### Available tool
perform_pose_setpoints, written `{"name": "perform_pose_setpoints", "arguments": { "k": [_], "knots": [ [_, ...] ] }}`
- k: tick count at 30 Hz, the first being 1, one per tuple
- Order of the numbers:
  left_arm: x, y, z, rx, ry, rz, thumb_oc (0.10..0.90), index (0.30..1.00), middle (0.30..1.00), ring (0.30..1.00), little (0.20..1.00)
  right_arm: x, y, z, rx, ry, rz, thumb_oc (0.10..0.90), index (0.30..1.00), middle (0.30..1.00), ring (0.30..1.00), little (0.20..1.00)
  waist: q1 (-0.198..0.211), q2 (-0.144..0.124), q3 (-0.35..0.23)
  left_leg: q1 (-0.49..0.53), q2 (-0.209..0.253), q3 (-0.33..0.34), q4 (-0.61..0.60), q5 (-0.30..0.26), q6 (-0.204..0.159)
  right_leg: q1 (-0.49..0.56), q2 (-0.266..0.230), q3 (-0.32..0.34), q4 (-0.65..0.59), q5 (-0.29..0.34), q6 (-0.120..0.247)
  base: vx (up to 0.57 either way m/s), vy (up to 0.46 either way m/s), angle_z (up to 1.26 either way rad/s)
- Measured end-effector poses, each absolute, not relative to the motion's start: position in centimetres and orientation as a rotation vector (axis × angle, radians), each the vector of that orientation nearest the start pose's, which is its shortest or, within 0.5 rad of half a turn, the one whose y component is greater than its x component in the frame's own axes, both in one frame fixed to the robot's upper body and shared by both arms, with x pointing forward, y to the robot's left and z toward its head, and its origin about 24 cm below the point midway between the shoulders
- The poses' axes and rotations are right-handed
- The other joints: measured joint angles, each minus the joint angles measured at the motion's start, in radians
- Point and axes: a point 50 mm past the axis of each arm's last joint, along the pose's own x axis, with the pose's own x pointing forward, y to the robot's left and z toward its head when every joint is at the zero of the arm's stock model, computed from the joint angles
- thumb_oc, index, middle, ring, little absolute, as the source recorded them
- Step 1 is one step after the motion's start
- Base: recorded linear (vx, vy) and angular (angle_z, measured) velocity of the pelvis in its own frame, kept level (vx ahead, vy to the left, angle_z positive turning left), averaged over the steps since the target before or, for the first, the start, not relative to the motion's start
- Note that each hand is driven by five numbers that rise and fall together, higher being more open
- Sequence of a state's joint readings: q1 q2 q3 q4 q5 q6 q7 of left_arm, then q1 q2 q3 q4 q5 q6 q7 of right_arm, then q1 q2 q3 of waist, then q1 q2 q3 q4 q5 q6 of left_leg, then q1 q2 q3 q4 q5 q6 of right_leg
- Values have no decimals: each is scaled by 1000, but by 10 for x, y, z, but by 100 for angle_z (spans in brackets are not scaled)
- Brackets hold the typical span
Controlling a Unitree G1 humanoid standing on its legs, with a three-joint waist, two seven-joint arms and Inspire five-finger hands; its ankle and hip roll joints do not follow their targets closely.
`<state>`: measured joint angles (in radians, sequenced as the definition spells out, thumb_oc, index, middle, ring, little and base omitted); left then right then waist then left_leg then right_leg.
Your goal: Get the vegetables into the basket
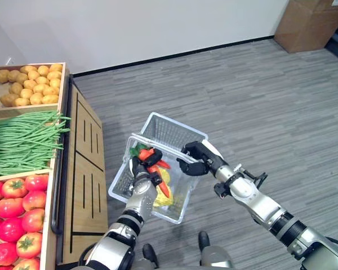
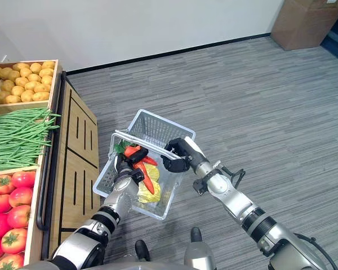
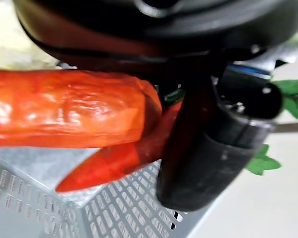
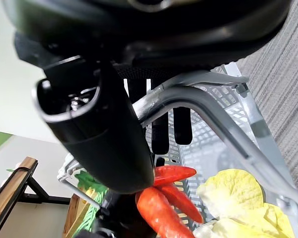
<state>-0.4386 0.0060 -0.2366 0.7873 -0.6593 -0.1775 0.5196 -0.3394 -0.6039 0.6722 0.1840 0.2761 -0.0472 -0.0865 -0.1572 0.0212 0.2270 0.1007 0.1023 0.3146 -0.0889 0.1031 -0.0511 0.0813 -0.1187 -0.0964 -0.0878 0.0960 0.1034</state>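
Grey carpet (image 1: pixel 259 95) runs back to a white wall, with a cardboard box (image 1: pixel 310 22) in the far right corner. On our left stands a wooden stand (image 1: pixel 81 169) with three trays: potatoes (image 1: pixel 31 84) farthest back, green beans (image 1: pixel 22 140) in the middle, tomatoes (image 1: pixel 14 216) nearest.

We see a white mesh basket (image 1: pixel 172 132) held up over the floor, just right of the stand, well off the carpet. Our right hand (image 1: pixel 196 158) carries it: in the right wrist view its fingers are curled round the basket's handle (image 4: pixel 213 111), thumb closed beneath, a firm clamp.

Our left hand (image 1: pixel 143 169) sits inside the basket's near-left part. Its fingers are wrapped round a carrot (image 3: pixel 64 109); the left wrist view shows the orange root pinched between thumb and fingers, above the mesh wall. Green carrot leaves (image 1: pixel 136 149) stick out toward the basket's left rim.

A red pepper (image 3: pixel 114 158) lies just under the carrot, touching it. We cannot tell whether the hand grips it too. Pale yellow-green cabbage (image 4: pixel 238 198) rests on the basket floor below both. In the right wrist view, carrot and pepper show side by side beside the cabbage, inside the mesh walls.
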Motion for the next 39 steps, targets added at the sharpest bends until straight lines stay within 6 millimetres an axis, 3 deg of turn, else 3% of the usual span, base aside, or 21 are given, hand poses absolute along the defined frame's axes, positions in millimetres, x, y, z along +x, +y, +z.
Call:
{"name": "perform_pose_setpoints", "arguments": {
  "k": [6,17,22,23,25,26,29,33,37,39],
  "knots": [
    [306,109,-17,-339,371,338,900,1000,1000,1000,1000,281,-136,40,-467,54,477,400,300,300,300,300,1,-1,0,0,0,0,0,0,0,0,0,0,0,0,0,0,0,0],
    [306,111,-9,117,249,89,900,1000,1000,1000,1000,275,-145,28,-492,98,446,400,300,300,300,300,5,-1,1,0,0,-3,0,0,0,2,0,-3,0,0,0,-1,1,0],
    [306,105,10,441,165,-314,900,1000,1000,1000,1000,284,-173,28,-507,115,297,400,300,300,300,300,22,3,0,-2,-3,-8,0,0,0,5,-5,-12,-1,0,0,4,22,6],
    [294,97,28,639,124,-635,900,1000,1000,1000,1000,287,-187,26,-474,137,210,400,300,300,300,300,25,5,2,-5,-4,-18,0,0,-1,7,-4,-22,1,-2,-2,16,32,12],
    [287,93,37,698,116,-815,900,1000,1000,1000,1000,289,-198,25,-481,157,156,400,300,300,300,300,33,13,3,-1,-7,-19,0,0,-1,11,-7,-21,0,-2,-2,9,13,8],
    [273,81,45,756,139,-1078,900,1000,1000,1000,1000,290,-209,18,-487,193,91,400,300,300,300,300,37,21,2,1,-10,-21,0,0,0,18,-9,-25,1,-2,-2,10,14,6],
    [249,73,44,671,206,-1312,900,1000,1000,1000,1000,289,-214,6,-535,242,58,400,300,300,300,300,35,31,2,7,-10,-19,0,0,0,21,-10,-23,0,-3,-3,4,7,1],
    [232,63,59,521,168,-1444,900,1000,1000,1000,1000,282,-227,-10,-620,318,26,400,300,300,300,300,37,39,3,7,-10,-21,0,0,-1,23,-10,-23,0,-3,-4,0,0,0],
    [225,79,63,280,136,-1324,900,1000,1000,1000,1000,268,-245,-19,-666,361,-44,400,300,300,300,300,42,48,-4,11,-8,-21,-4,-2,-4,25,-7,-21,1,-4,-5,-2,-1,-1],
    [218,104,45,96,179,-1109,900,1000,1000,1000,1000,250,-262,-31,-669,416,-121,400,300,300,300,300,56,51,-6,17,-3,-20,-3,-3,-6,30,-1,-22,1,-8,-10,0,0,0]
  ]
}}
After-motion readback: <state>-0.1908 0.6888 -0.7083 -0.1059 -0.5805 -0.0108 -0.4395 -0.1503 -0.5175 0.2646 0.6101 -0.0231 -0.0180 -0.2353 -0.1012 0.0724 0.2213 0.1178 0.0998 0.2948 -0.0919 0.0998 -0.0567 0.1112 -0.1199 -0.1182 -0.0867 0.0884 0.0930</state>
